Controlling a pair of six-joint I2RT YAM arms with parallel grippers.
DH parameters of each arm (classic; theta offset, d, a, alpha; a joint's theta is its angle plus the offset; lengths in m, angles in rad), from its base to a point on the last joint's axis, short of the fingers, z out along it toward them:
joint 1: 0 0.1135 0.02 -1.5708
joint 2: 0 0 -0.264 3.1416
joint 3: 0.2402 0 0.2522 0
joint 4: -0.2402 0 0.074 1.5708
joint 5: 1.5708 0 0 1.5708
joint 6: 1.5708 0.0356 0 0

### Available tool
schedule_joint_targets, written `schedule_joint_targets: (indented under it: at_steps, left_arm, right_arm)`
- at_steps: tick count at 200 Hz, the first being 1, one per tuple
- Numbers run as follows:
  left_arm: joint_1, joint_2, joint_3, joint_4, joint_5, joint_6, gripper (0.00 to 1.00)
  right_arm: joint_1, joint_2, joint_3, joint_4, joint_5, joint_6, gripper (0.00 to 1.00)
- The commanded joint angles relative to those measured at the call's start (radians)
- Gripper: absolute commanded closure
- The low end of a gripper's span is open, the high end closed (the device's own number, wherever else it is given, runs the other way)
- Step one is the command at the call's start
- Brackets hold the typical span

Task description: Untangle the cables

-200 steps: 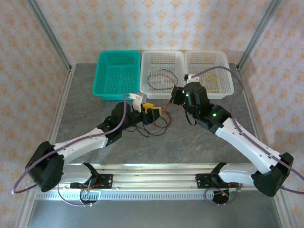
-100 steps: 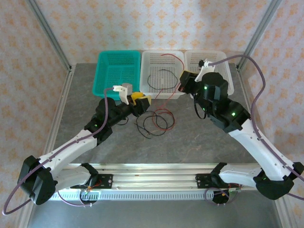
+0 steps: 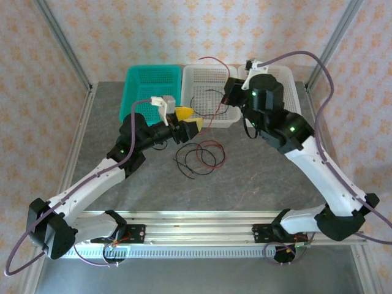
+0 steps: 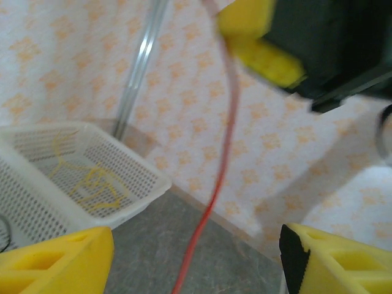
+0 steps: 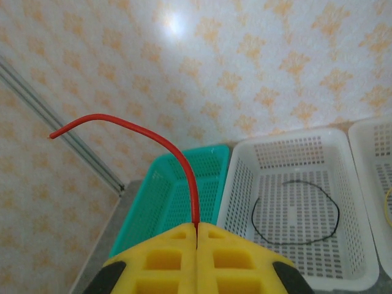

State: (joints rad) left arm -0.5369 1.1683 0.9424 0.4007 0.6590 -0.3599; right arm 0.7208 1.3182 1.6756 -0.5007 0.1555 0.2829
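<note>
My right gripper (image 3: 230,90) is raised over the middle white basket (image 3: 195,82) and shut on the red cable (image 5: 181,157), whose free end curves up past the pinched fingers (image 5: 165,257). The red cable (image 3: 214,122) hangs from there down to a loose tangle of red and black cables (image 3: 197,157) on the table. My left gripper (image 3: 190,118) is open beside that strand. In the left wrist view the red cable (image 4: 224,165) runs between the spread yellow fingers (image 4: 55,260) without touching them. A black cable (image 5: 294,214) lies in the middle basket, a yellow cable (image 4: 92,184) in the right one.
Three baskets line the back of the table: teal (image 3: 147,92), then the two white ones, the right one (image 3: 293,113). Metal frame posts (image 3: 61,43) stand at the back corners. The grey tabletop (image 3: 245,177) lies in front of the tangle.
The right gripper has risen and moved back over the middle basket, pulling the red cable up out of the tangle. The left gripper has lifted, shifted back and opened wider.
</note>
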Motion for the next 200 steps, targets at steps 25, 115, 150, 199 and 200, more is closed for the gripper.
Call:
schedule_joint_targets:
  at_steps: [25, 115, 150, 199, 200]
  left_arm:
    - [-0.011, 0.066, 0.1, -0.092, 0.097, 0.109, 0.27]
    - [-0.037, 0.162, 0.13, -0.079, 0.157, 0.111, 0.64]
    - [-0.045, 0.165, 0.123, -0.079, 0.153, 0.111, 0.89]
    - [-0.049, 0.145, 0.108, -0.083, 0.146, 0.104, 1.0]
    - [-0.049, 0.143, 0.108, -0.084, 0.145, 0.104, 1.0]
  right_arm:
    - [-0.006, 0.015, 0.037, -0.011, -0.1, 0.002, 1.0]
    - [-0.006, 0.006, 0.021, 0.001, -0.146, 0.024, 1.0]
    - [-0.006, 0.005, 0.025, -0.015, -0.084, 0.025, 1.0]
    - [-0.008, 0.013, 0.021, -0.057, 0.023, 0.038, 1.0]
    - [-0.008, 0.014, 0.019, -0.057, 0.023, 0.038, 1.0]
